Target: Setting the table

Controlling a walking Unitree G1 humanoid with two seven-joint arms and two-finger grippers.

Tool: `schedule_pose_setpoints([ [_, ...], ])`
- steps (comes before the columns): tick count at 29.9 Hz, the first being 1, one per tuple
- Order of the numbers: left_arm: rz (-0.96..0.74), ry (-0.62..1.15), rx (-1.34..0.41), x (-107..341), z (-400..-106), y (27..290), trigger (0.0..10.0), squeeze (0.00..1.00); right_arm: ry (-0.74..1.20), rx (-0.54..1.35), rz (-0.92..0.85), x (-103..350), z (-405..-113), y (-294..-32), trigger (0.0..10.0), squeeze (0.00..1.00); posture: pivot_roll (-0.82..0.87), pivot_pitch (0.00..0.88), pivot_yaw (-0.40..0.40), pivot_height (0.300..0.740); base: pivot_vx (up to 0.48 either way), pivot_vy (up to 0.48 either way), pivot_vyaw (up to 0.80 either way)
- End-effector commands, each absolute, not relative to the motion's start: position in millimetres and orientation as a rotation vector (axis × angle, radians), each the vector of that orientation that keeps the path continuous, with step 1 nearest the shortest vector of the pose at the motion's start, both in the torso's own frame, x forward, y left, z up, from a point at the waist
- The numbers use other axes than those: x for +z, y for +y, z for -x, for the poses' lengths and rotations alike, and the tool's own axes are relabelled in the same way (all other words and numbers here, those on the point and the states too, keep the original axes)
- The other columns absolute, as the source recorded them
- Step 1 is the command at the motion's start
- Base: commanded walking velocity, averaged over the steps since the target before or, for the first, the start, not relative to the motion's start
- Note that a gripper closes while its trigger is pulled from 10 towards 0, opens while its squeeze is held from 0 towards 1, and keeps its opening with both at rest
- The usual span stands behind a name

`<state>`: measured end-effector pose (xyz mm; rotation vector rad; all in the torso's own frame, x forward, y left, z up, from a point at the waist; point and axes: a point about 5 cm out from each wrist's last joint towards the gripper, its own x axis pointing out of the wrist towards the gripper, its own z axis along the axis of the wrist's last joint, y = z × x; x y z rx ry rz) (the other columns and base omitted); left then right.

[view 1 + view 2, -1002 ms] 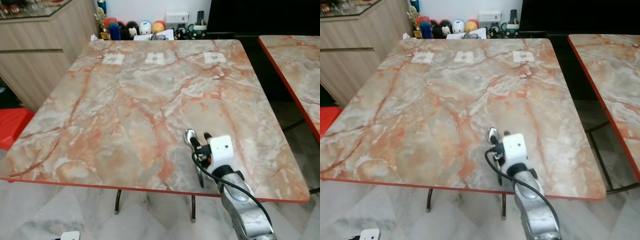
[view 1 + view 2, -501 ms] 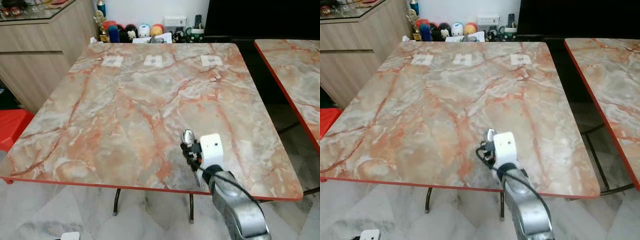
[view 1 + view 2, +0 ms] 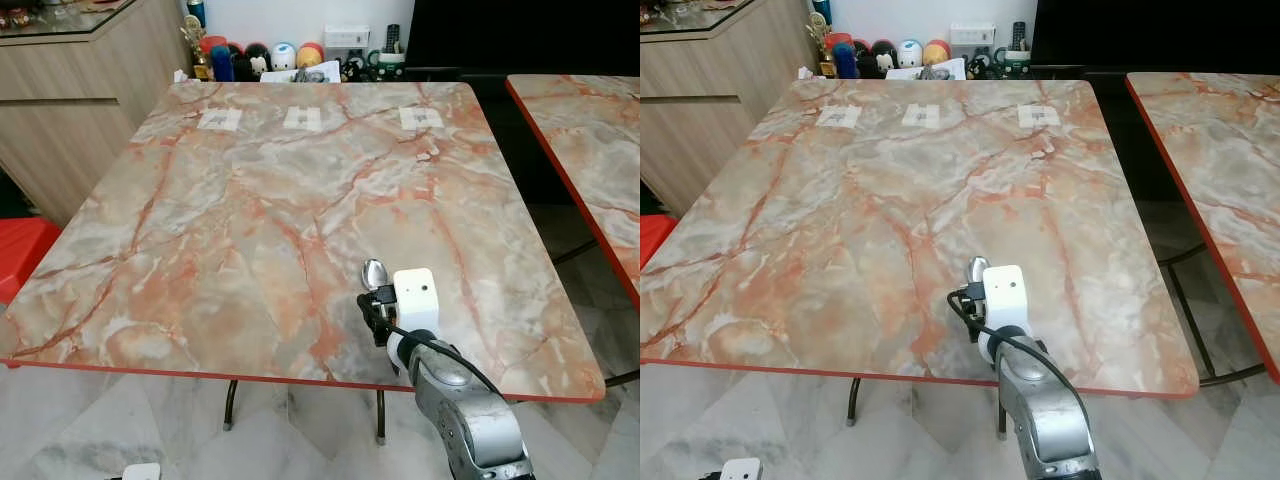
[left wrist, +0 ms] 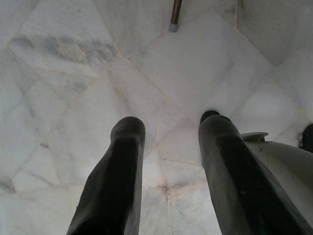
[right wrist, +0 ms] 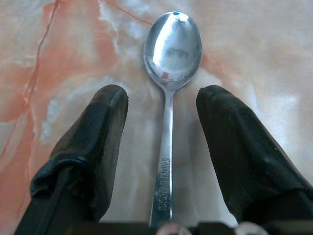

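1. A marble-patterned bench (image 3: 260, 200) with a red edge stands on a pale tiled floor (image 4: 58, 73), a second one like it off to the right and a wooden cabinet (image 3: 70, 90) to the left.
2. Nearest the camera, the right tool (image 5: 164, 98) sits low over the bench's near edge, its two black fingers (image 5: 93, 142) spread wide and gripping nothing.
3. A steel spoon (image 5: 168, 88) lies flat on the bench in the gap between those fingers, touching neither; its handle runs back under the wrist and its bowl points away, so its long axis matches the tool's own line.
4. The right wrist view shows that clear gap; the head views show the spoon's bowl (image 3: 375, 272) just beyond the white wrist housing.
5. The left tool (image 4: 168, 161) hangs open over the floor, well apart, so the right arm is judged nearer.
6. Farther off, three small white tags (image 3: 304, 118) sit along the bench's far edge.
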<state>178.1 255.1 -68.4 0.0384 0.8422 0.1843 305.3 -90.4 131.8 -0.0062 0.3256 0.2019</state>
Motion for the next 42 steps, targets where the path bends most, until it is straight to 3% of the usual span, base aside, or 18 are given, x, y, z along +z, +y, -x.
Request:
schedule_pose_setpoints([
  [1,-0.043,0.891,0.180,-74.6,-166.5,254.4,10.0,0.00,0.356,0.215,0.002,128.0,-305.3,-86.7,10.0,0.00,0.02,0.166,0.028,0.740,0.000,0.000,0.00],
  [21,-0.036,0.897,0.181,-77.0,-162.8,251.6,10.0,0.00,0.374,0.231,0.047,124.2,-321.0,-81.6,10.0,0.00,0.02,0.159,0.017,0.740,0.000,0.000,0.00],
  [38,-0.027,0.905,0.177,-77.8,-162.6,250.1,10.0,0.00,0.447,0.240,0.086,111.3,-316.6,-85.7,10.0,0.00,0.02,0.187,0.013,0.740,0.000,0.000,0.00],
  [39,-0.026,0.906,0.176,-77.8,-162.7,250.0,10.0,0.00,0.454,0.252,0.094,109.9,-316.0,-84.7,8.2,0.00,0.02,0.188,0.012,0.740,0.000,0.000,0.00],
  [40,-0.026,0.906,0.176,-77.8,-162.7,250.0,10.0,0.00,0.454,0.252,0.094,109.9,-316.0,-84.7,8.2,0.00,0.02,0.188,0.012,0.740,0.000,0.000,0.00],
  [41,-0.025,0.906,0.176,-77.8,-162.7,249.9,10.0,0.00,0.456,0.253,0.095,109.3,-315.8,-84.4,0.8,0.00,0.02,0.188,0.012,0.740,0.000,0.000,0.00],
  [42,-0.024,0.906,0.176,-77.8,-162.7,249.9,10.0,0.00,0.458,0.259,0.098,108.7,-315.5,-83.7,0.0,0.00,0.02,0.189,0.012,0.740,0.000,0.000,0.00],
])
